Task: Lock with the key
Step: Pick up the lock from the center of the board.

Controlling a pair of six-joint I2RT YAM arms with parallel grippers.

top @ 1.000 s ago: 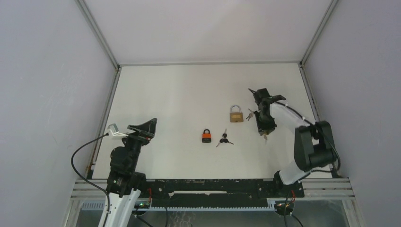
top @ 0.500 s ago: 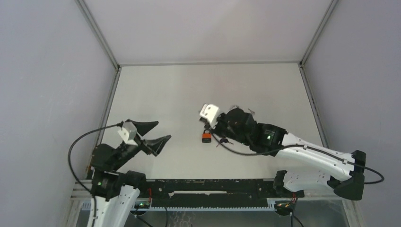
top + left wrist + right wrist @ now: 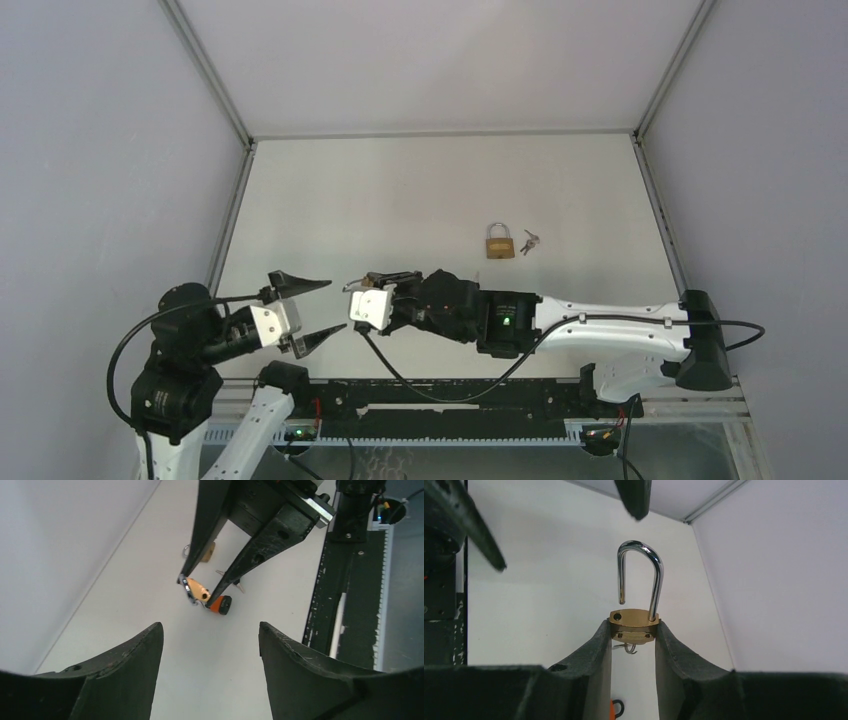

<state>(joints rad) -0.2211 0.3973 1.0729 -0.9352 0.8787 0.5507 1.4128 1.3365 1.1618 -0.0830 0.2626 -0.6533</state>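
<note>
Two grippers are meeting over the table's (image 3: pixel 400 190) near-left edge: the right gripper (image 3: pixel 196 589), newly swung across, is pinching the brass padlock (image 3: pixel 634 622), shackle (image 3: pixel 657 585) standing open, while the left gripper (image 3: pixel 335 305) is waiting spread, probably to press it shut.

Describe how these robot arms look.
The left arm and right arm are white shells with black joints. The left pincer and right pincer are black, with two tapered fingers and a white camera box behind. Black cables loop alongside.
</note>
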